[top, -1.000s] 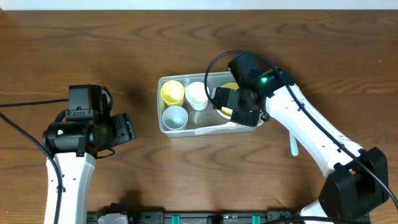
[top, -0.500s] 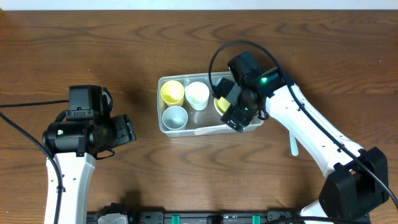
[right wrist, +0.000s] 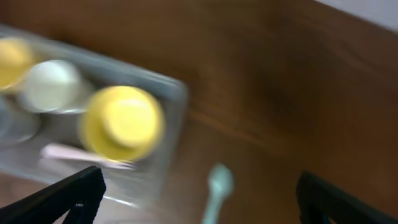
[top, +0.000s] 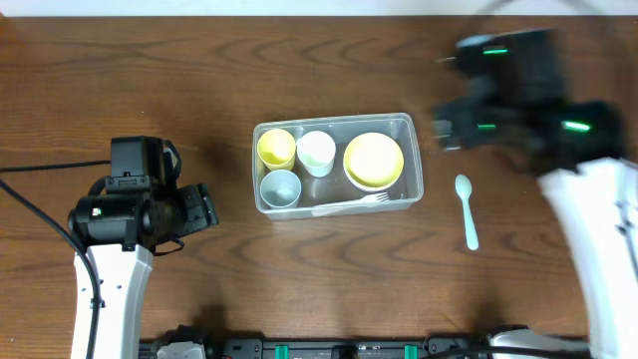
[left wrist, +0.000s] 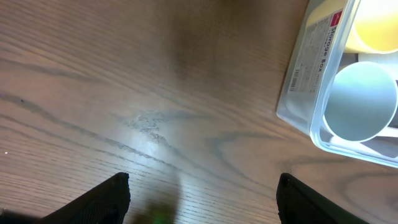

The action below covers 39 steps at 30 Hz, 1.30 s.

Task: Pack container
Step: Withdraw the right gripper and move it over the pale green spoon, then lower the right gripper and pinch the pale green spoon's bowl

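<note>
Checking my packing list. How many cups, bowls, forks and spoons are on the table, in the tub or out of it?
Cups: 3 (yellow cup, white cup, blue cup), in the tub
Bowls: 1 (yellow bowl), in the tub
Forks: 1 (fork), in the tub
Spoons: 1 (spoon), beside the tub
Total: 6

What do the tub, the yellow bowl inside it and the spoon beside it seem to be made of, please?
The tub looks like clear, smooth plastic: its contents show through the walls. The yellow bowl seems opaque, matte plastic, evenly coloured without glare. The spoon is probably pale blue plastic, uniform and unshiny.
</note>
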### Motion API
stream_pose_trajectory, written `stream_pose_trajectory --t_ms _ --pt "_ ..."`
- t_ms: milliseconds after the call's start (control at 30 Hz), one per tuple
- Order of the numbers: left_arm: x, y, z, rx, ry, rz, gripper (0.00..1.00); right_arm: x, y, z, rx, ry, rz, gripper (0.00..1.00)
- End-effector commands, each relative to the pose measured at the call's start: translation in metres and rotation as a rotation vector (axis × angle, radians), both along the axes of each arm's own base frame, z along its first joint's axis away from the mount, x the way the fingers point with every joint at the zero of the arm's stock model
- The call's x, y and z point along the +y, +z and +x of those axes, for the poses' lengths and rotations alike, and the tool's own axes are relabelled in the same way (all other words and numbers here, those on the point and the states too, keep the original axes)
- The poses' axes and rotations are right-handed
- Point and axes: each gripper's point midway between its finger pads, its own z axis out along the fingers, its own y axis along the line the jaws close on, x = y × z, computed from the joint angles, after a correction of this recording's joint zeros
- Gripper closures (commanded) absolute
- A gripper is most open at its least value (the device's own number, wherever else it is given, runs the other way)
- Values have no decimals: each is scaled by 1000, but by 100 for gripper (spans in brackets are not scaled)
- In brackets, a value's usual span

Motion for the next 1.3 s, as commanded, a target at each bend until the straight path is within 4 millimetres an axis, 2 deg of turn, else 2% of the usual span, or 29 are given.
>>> stream_pose_trajectory --t_ms 0,100,200,267,433,600,767,867,1033,1267 --pt "3 4 0 -12 8 11 24 -49 -13 -8 80 -176 44 1" --pt "3 4 0 -12 8 11 24 -84 -32 -22 172 -198 65 1" --pt "3 4 1 -13 8 11 24 -93 -52 -31 237 -149 59 1" --pt "3 4 1 -13 8 11 24 -92 -69 -33 273 -110 46 1" --pt "3 4 1 -13 8 11 24 -74 -117 -36 368 55 -3 1" --pt "3 4 1 -13 8 11 24 -59 -162 -33 457 140 -21 1" --pt "3 4 1 -13 8 11 24 -54 -202 -31 572 170 -65 1" --pt "3 4 1 -13 8 11 24 -59 -224 -29 631 165 -142 1" --pt "3 4 1 -13 8 11 24 -73 -247 -26 683 102 -219 1" --pt "3 4 1 -13 8 11 24 -72 -267 -24 716 95 -215 1"
